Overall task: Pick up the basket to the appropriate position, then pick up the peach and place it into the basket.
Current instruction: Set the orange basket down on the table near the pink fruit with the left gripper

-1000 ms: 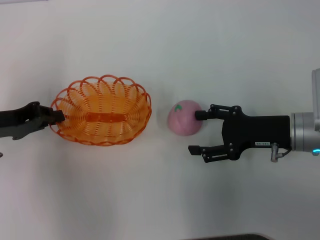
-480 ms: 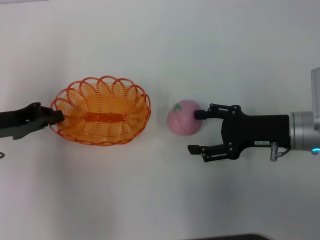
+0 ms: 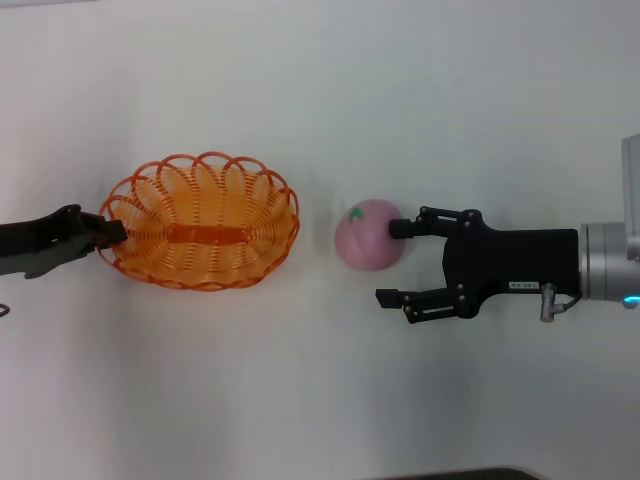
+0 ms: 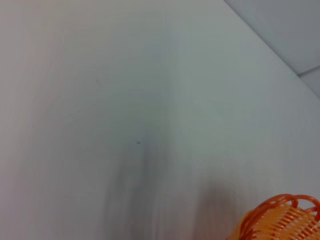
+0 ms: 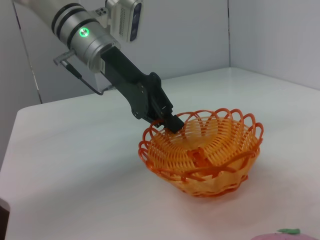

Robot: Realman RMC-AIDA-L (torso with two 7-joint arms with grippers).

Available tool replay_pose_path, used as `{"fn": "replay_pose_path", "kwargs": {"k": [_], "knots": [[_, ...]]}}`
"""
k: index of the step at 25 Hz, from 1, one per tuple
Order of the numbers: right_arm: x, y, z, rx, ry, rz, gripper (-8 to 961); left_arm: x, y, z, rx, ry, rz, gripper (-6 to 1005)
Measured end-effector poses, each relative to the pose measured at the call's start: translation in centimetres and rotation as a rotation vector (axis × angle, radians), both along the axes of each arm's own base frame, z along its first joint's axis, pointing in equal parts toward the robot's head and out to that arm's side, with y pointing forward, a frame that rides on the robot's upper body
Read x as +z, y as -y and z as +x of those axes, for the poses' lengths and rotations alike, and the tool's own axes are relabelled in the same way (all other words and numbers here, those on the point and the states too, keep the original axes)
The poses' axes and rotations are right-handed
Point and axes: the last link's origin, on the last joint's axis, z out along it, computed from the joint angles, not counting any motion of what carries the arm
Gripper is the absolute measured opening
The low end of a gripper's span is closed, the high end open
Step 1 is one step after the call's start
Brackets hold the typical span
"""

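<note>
baskets: 1, orange basket [image 3: 201, 221] on white worktop [image 3: 320, 90], left of centre
peaches: 1, pink peach [image 3: 367, 234] just right of basket, apart from it
left claw [image 3: 112, 233]: pinching basket's left rim
right claw [image 3: 392, 262]: spread wide, upper finger touching peach's right side, lower finger clear of it

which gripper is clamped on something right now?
The left gripper: its jaws pinch the basket rim at the end away from the peach. The right gripper is open, one finger against the peach.
</note>
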Motion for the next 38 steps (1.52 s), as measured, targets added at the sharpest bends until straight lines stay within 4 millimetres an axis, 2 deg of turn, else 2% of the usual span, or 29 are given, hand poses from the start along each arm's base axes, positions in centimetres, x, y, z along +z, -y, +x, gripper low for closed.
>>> {"fn": "replay_pose_path", "kwargs": {"k": [15,21,23,29,34,38], "knots": [[0.0,0.0,0.0,-0.001,0.002,0.002,924,-0.1,0.0,0.4,-0.009,0.007,-0.022,97],[0.0,0.0,0.0,-0.001,0.002,0.002,924,0.4,0.2,0.6,-0.02,0.041,-0.027,155],[0.0,0.0,0.0,-0.001,0.002,0.002,924,0.7,0.4,0.5,-0.015,0.05,-0.022,302],[0.0,0.0,0.0,-0.002,0.002,0.001,924,1.2,0.6,0.2,-0.025,0.053,-0.013,531],[0.0,-0.1,0.0,0.0,0.001,0.001,924,1.4,0.5,0.2,-0.058,0.031,-0.011,769],[0.0,-0.1,0.0,0.001,0.001,0.001,924,2.4,0.4,-0.1,-0.093,0.017,0.032,812]]}}
